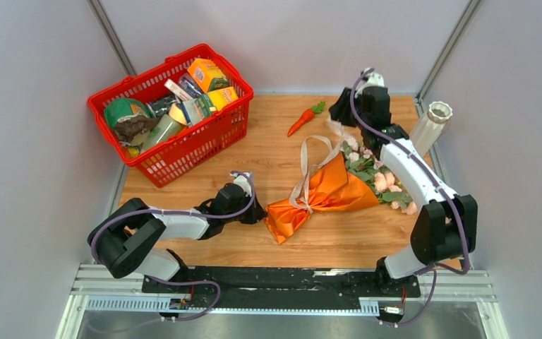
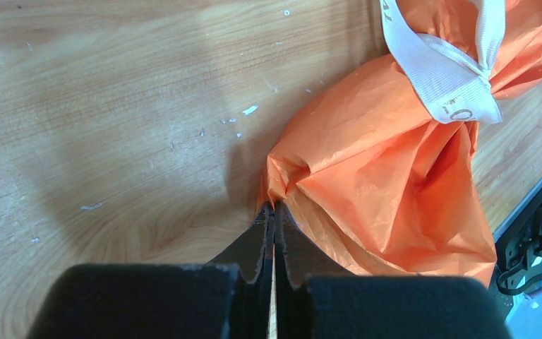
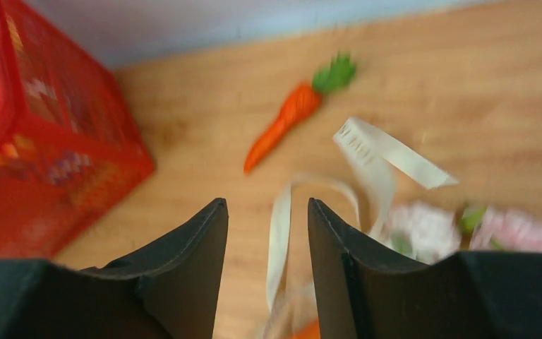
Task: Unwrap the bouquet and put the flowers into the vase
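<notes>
The bouquet (image 1: 328, 191) lies on the wooden table, its pink flowers (image 1: 381, 180) pointing right out of the orange wrapping paper (image 2: 388, 183). The cream ribbon (image 1: 310, 166) is still knotted round the cone (image 2: 459, 99). My left gripper (image 1: 261, 212) is shut on the paper's bottom tail, a fold pinched at the fingertips (image 2: 274, 206). My right gripper (image 1: 337, 113) hovers above the ribbon's far ends, open (image 3: 265, 205). A blurred ribbon strand (image 3: 279, 233) shows through the gap, and I cannot tell whether it touches a finger. The white ribbed vase (image 1: 430, 127) stands at the far right.
A red basket (image 1: 173, 113) full of groceries sits at the back left and shows at the left of the right wrist view (image 3: 35, 141). A small toy carrot (image 1: 305, 119) lies beyond the bouquet (image 3: 289, 116). Grey walls enclose the table.
</notes>
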Controlling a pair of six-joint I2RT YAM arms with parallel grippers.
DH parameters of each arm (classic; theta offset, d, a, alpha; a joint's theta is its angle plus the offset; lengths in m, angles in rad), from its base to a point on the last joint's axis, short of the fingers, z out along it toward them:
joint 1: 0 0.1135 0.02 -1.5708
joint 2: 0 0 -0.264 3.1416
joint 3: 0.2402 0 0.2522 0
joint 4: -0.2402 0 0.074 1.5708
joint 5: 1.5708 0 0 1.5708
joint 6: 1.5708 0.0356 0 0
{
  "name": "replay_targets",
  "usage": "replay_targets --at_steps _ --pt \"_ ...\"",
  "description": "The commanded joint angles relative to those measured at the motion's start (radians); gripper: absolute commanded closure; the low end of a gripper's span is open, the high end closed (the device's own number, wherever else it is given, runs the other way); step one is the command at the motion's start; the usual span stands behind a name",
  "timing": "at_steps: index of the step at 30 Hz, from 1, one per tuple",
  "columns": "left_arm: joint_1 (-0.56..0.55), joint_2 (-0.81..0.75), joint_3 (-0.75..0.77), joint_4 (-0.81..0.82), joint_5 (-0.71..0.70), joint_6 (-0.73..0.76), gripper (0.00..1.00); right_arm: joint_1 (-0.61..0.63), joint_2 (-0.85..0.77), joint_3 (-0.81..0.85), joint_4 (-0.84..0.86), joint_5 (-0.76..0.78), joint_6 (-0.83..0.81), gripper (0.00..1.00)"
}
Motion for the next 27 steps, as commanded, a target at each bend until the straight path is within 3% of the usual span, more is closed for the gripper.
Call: replay_targets --at_steps 1,8,14,20,27 --pt "-0.010 -0.015 -0.012 -0.009 0.018 0.000 1.00 0.044 -0.178 -0.192 -0.120 -0.178 0.017 0.52" --pt "-0.010 -0.019 0.011 -0.027 0.032 0.013 1.00 0.132 -0.424 -0.517 -0.125 -0.363 0.018 0.61" --pt "-0.012 -0.024 0.018 -0.023 0.055 0.000 1.00 0.155 -0.550 -0.700 -0.074 -0.510 0.023 0.64" --pt "-0.013 -0.025 0.040 -0.043 0.060 -0.001 1.00 0.166 -0.516 -0.744 -0.034 -0.508 0.014 0.71" --pt "-0.016 -0.021 0.049 -0.052 0.063 -0.001 1.00 0.199 -0.406 -0.772 0.012 -0.495 -0.002 0.72"
